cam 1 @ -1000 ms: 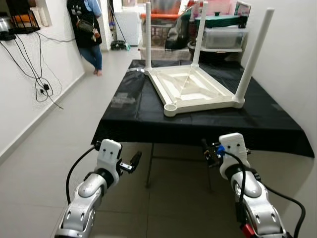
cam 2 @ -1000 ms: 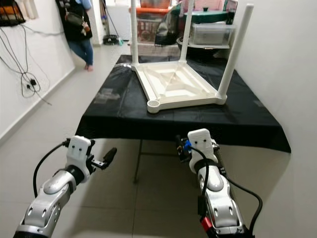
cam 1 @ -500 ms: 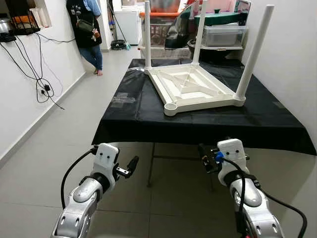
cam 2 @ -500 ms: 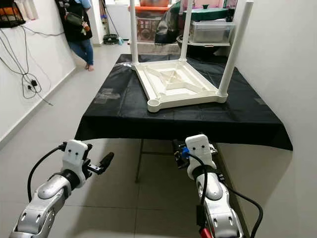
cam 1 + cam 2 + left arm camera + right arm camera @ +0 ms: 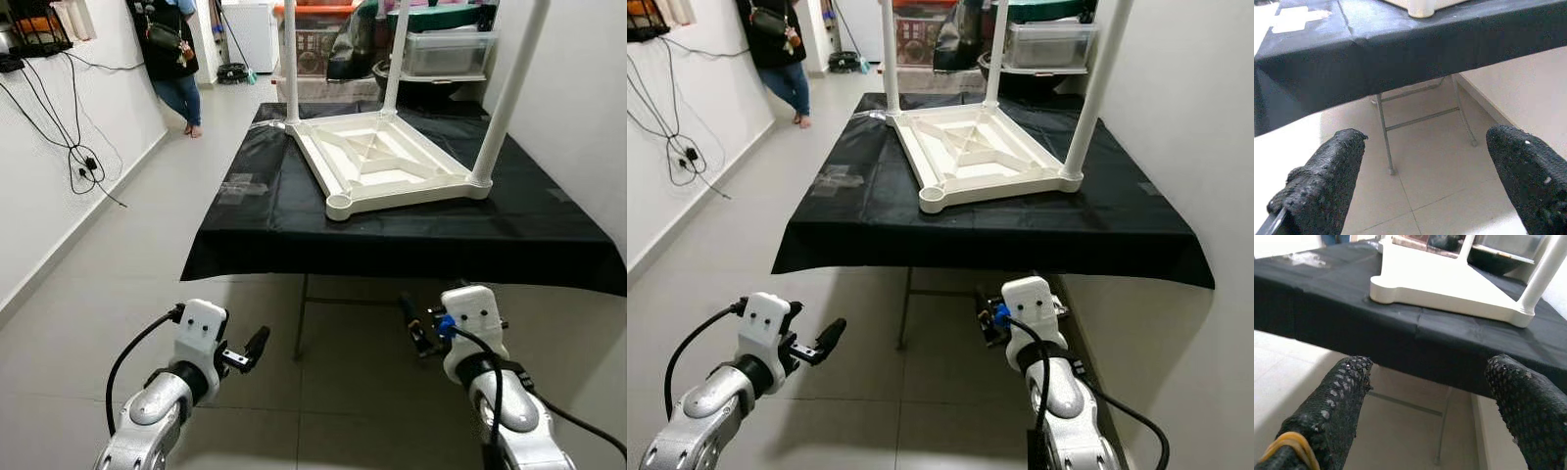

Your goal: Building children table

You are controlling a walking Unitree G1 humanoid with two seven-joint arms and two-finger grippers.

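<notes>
A white children's table [image 5: 392, 166] lies upside down on a black-covered folding table [image 5: 265, 225]. Three white legs stand up from it: the far left leg [image 5: 291, 69], the far right leg [image 5: 395, 59] and the near right leg [image 5: 505, 98]. The near left corner socket [image 5: 339, 205] holds no leg. My left gripper [image 5: 257, 345] hangs low in front of the black table's edge, open and empty, and in the left wrist view its fingers [image 5: 1327, 171] stand wide apart. My right gripper [image 5: 416, 333] is also in front of the edge, open and empty, facing the socket corner [image 5: 1386, 286].
A person [image 5: 174, 59] stands by the left wall at the back. Cables [image 5: 69, 147] hang down that wall. Storage boxes [image 5: 446, 49] and clutter sit behind the table. A white wall [image 5: 588, 117] runs close along the right. Tiled floor [image 5: 118, 255] lies open on the left.
The whole picture has shifted as the camera tipped down and moved. Both arms now sit a little lower in view. Their fingers stay open.
</notes>
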